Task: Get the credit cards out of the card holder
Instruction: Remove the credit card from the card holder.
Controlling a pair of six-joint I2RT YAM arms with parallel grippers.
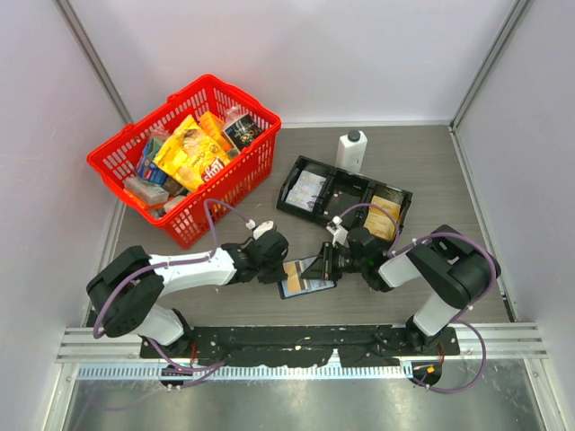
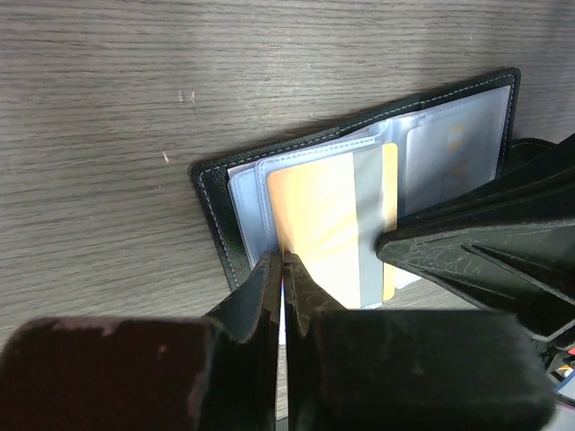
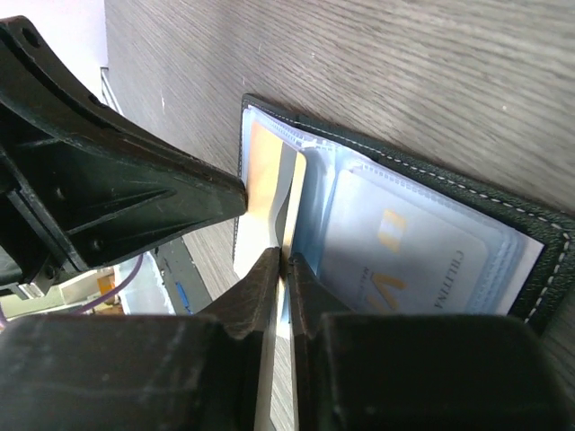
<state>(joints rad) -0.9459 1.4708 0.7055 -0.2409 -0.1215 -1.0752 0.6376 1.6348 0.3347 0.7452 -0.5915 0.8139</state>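
The holder (image 1: 307,285) is laid open on the tabletop (image 1: 431,171), with its clear sleeves turned up. It is flanked by the two claws, the left claw (image 1: 280,269) at its left edge and the right claw (image 1: 325,263) at its right. In the left wrist view the holder (image 2: 211,197) is seen with a yellow card (image 2: 323,224), crossed by a grey stripe, in the topmost sleeve. The left claw (image 2: 283,262) is pressed together on the near edge of that card and its sleeve, and the tip of the right claw is seen touching the card's far side. In the right wrist view the right claw (image 3: 283,259) is likewise closed thinly on the yellow card (image 3: 268,175). A pale card (image 3: 404,260) is kept in the sleeve beside it, inside the holder (image 3: 550,260). A black tray (image 1: 346,193) is set just behind the holder, a white bottle (image 1: 351,150) farther behind it, and a red basket (image 1: 189,153) well off to its back left.
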